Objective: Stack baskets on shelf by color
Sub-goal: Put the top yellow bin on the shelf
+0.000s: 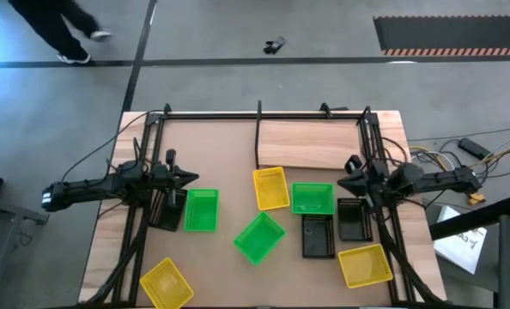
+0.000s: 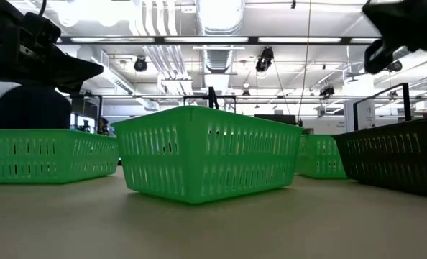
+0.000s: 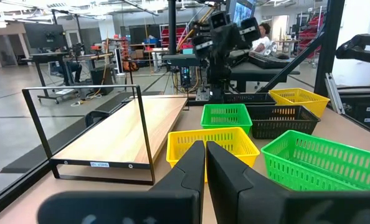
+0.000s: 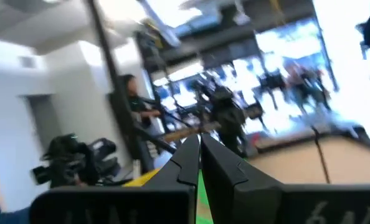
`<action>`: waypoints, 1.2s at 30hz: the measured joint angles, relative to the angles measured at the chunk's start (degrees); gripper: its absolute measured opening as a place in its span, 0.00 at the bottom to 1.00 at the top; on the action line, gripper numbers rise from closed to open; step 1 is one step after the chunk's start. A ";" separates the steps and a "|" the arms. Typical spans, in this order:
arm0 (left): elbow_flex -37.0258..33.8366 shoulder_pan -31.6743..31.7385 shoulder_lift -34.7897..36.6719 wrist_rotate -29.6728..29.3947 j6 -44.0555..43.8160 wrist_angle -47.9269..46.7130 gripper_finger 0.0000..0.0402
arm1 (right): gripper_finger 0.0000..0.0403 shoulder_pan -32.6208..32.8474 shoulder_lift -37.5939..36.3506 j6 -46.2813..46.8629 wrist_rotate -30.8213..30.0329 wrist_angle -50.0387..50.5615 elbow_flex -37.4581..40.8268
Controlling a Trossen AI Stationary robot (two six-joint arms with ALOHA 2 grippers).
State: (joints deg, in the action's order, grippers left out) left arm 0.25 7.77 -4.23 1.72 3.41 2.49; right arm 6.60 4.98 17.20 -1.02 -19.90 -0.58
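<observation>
- High view, nearest table edge: one yellow basket (image 1: 166,282) sits at the left corner, another yellow basket (image 1: 364,265) at the right.
- Next in, a tilted green basket (image 1: 259,237) lies mid-table, with a black basket (image 1: 318,235) just to its right.
- Farther, a green basket (image 1: 201,209) sits on the left beside the left gripper (image 1: 191,178), whose fingers are pressed together and hold nothing.
- A third yellow basket (image 1: 271,188) and a green basket (image 1: 312,198) sit side by side at centre.
- The right gripper (image 1: 344,178) hovers to their right, fingers pressed together, empty.
- Farthest, the shelf (image 1: 311,143) of pale wood lies at the table's back, bare of baskets.
</observation>
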 joint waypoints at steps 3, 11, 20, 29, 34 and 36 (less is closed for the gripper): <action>0.00 0.01 0.00 0.00 0.01 0.01 0.00 | 0.02 0.04 6.26 4.27 -1.35 -2.42 -0.01; 0.00 0.00 0.00 -0.17 0.01 0.02 0.00 | 0.06 0.01 34.51 4.15 -4.79 0.63 -14.59; 0.00 0.01 0.00 -0.13 0.01 0.01 0.00 | 0.27 0.04 65.31 -8.68 1.36 25.11 -44.37; 0.00 0.00 0.00 -0.03 -0.06 0.02 0.00 | 0.35 0.04 86.31 -17.38 4.01 53.41 -68.72; 0.00 0.02 0.00 0.13 -0.10 0.02 0.00 | 0.31 0.12 95.01 -21.51 3.11 62.15 -76.88; 0.00 0.02 0.00 0.11 -0.12 0.02 0.00 | 0.29 0.15 97.22 -22.66 0.87 64.30 -79.20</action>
State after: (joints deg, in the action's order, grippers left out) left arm 0.25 7.79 -4.23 1.83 3.29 2.50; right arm 6.74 102.20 -5.46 -0.15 44.40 -79.78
